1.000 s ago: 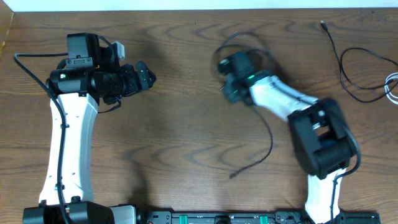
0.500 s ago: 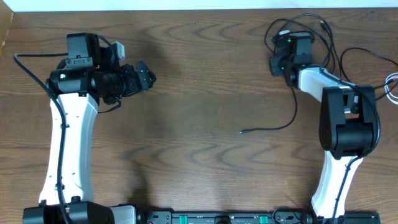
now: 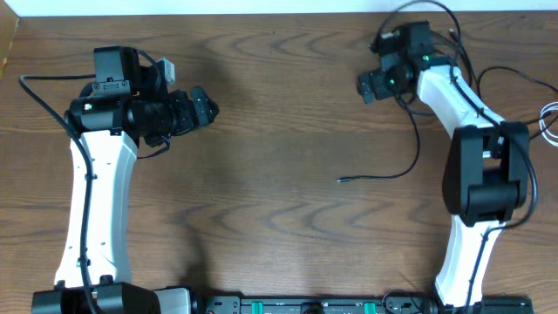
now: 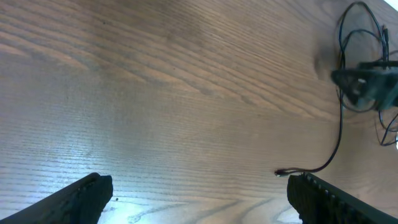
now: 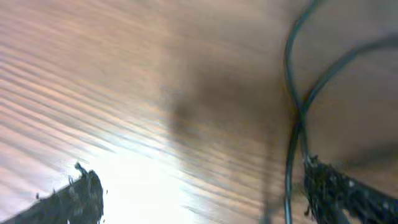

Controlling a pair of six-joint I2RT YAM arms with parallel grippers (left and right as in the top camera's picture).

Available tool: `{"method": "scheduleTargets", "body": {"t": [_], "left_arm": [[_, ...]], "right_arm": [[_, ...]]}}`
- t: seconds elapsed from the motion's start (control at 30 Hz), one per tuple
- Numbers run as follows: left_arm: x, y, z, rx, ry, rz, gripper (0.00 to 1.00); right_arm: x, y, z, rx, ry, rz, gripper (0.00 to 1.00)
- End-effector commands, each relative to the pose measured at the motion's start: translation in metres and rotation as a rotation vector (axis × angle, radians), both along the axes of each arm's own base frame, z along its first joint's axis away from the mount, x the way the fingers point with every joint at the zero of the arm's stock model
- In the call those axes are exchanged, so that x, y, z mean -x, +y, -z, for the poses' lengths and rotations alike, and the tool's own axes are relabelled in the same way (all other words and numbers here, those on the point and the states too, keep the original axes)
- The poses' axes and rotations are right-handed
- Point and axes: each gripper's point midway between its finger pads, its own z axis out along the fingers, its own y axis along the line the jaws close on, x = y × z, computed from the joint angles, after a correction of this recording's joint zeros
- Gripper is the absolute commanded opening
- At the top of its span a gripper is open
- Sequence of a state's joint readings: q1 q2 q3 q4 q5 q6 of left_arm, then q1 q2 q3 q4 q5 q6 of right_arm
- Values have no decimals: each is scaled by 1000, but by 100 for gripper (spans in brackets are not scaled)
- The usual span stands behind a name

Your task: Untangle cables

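Note:
One black cable (image 3: 416, 144) loops around my right gripper (image 3: 376, 82) at the far right of the table. It trails down to a free plug end (image 3: 342, 180). In the blurred right wrist view the right gripper (image 5: 199, 174) is open, and two strands of the black cable (image 5: 291, 134) cross just inside its right finger (image 5: 342, 193), which may touch them. A second black cable (image 3: 523, 74) and the white cable (image 3: 549, 122) lie by the right edge. My left gripper (image 3: 207, 109) hovers open at the left, far from every cable. In its own view the left gripper (image 4: 199, 183) holds nothing, and the plug end (image 4: 280, 172) shows near its right finger.
Thick black wires run along both robot arms. The table's far edge (image 3: 261, 12) is close behind the right gripper. The right arm's base (image 3: 393, 304) stands well away from the trailing cable.
The right gripper carried the black cable from the table's middle to the far right, then opened. The cable's free end slid mostly toward the far edge. The left arm stayed still.

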State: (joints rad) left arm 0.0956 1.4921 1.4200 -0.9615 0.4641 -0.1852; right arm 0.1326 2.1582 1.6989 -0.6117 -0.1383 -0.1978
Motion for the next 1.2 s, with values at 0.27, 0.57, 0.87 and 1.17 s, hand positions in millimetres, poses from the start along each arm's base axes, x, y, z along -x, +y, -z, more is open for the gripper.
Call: {"method": "scheduleTargets", "body": {"t": [0.27,0.57,0.87,1.17], "left_arm": [[0,4,-2,-16,-8,-3,97],[0,4,-2,-16,-8,-3,96],[0,4,-2,-16,-8,-3,96],[0,4,-2,-16,-8,-3,96]], "right_arm": [[30,-15,-299,52,-613,106,99],[110,-30,-410,-6,-857,128,99],[207,-44,-437,-49,-1025,113,99],[277,-71,-414,-46,-1201,173,99]]}}
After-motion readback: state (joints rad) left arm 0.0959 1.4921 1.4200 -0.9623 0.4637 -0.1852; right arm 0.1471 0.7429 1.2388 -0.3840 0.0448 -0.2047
